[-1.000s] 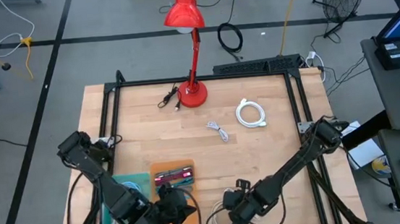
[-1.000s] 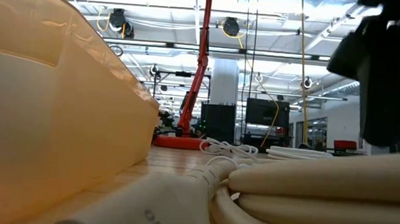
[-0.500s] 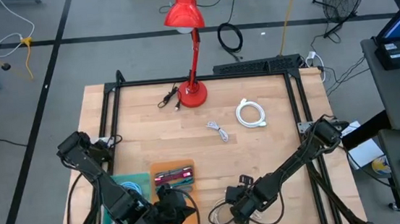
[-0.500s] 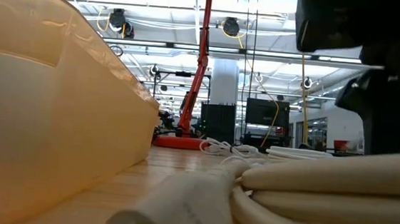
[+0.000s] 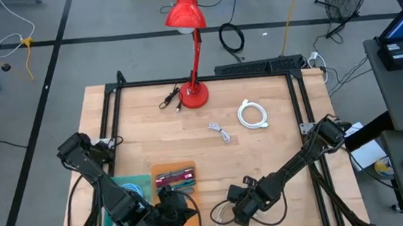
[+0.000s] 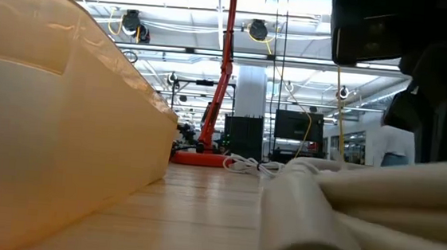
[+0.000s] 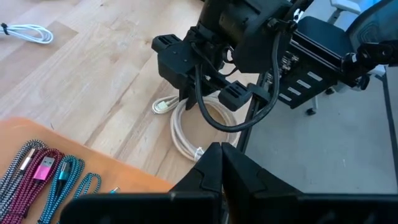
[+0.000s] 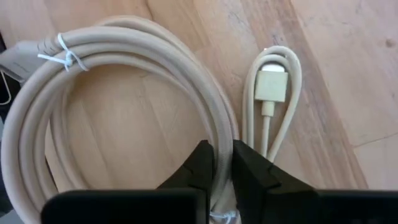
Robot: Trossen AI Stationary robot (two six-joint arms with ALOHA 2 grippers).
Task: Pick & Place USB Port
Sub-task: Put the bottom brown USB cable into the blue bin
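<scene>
A cream USB cable [image 8: 124,81], coiled and tied, lies on the wooden table near its near edge [image 5: 221,217]. Its flat plug [image 8: 272,84] lies beside the loop. My right gripper [image 8: 222,167] is down on the coil, shut on it. It also shows from the left wrist [image 7: 194,93] and from above [image 5: 238,211]. My left gripper [image 7: 221,168] hangs shut with nothing in it, above the near edge of the orange tray [image 5: 174,175]. That tray holds several braided cables [image 7: 43,171]. My right gripper pinches the bundled strands [image 8: 219,134] on one side of the coil's loop between its two fingers [image 8: 200,163]. The fingers come steeply from above and lie across the strands. The coil lies flat on the table.
A teal tray [image 5: 131,186] sits left of the orange one. Farther back lie a small white cable [image 5: 220,132], a white coiled cable [image 5: 253,113], a black cable [image 5: 169,100] and the base of the red lamp [image 5: 194,92]. The black frame rail [image 5: 300,112] bounds the right side.
My right gripper has sunk onto the cream coil near the table's near edge. The coil has shifted on the table, and in the low view its near end has swung round from pointing left to pointing at the camera.
</scene>
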